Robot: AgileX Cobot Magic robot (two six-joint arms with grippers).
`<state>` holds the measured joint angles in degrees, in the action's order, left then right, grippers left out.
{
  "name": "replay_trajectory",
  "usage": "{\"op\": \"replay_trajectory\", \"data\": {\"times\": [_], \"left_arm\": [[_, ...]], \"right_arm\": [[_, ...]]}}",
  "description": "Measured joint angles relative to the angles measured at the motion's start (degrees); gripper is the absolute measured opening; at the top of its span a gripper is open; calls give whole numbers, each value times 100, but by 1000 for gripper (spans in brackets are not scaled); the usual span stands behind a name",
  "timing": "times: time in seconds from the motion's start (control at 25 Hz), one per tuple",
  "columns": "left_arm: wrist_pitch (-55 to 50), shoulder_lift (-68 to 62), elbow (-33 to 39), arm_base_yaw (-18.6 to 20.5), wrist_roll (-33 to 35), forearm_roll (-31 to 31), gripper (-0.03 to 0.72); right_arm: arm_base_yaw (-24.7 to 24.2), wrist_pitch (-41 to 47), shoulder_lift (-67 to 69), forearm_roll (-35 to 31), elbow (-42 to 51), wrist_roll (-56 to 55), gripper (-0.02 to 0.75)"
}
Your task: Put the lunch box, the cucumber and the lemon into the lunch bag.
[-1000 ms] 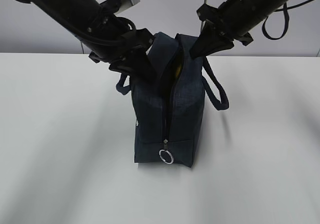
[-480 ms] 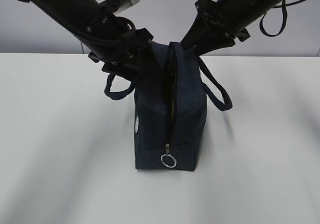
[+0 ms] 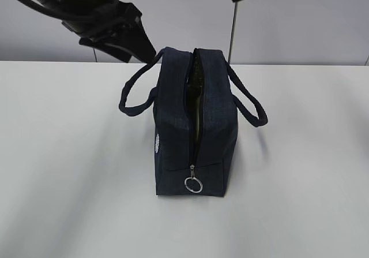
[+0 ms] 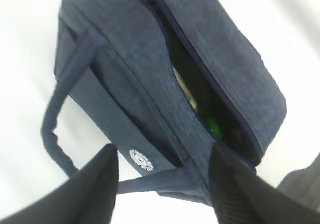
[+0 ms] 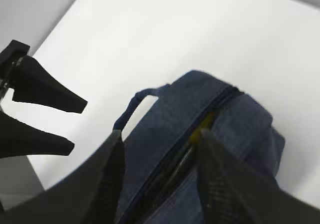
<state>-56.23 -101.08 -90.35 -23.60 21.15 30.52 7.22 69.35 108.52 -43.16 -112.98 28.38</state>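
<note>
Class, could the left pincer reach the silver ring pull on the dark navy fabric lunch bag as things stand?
Probably yes. The silver ring pull hangs exposed on the dark navy fabric lunch bag's near end, and the left pincer is open, empty, raised above the bag's far end.

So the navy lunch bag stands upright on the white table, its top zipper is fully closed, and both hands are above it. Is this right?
Not quite: the zipper is open. The left wrist view shows the lunch bag gaping along its top, with something green inside. The rest is right.
</note>
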Motion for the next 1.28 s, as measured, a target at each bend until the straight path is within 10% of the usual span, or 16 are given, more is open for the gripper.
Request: {"op": "replay_trajectory", "data": {"times": [0.84, 1.28], "left_arm": [[661, 593, 0, 0, 0, -416, 376], [767, 945, 0, 0, 0, -416, 375]], "right_arm": [[0, -1483, -2654, 733, 216, 364, 302], [0, -2591, -4993, 767, 3077, 684, 296]]}}
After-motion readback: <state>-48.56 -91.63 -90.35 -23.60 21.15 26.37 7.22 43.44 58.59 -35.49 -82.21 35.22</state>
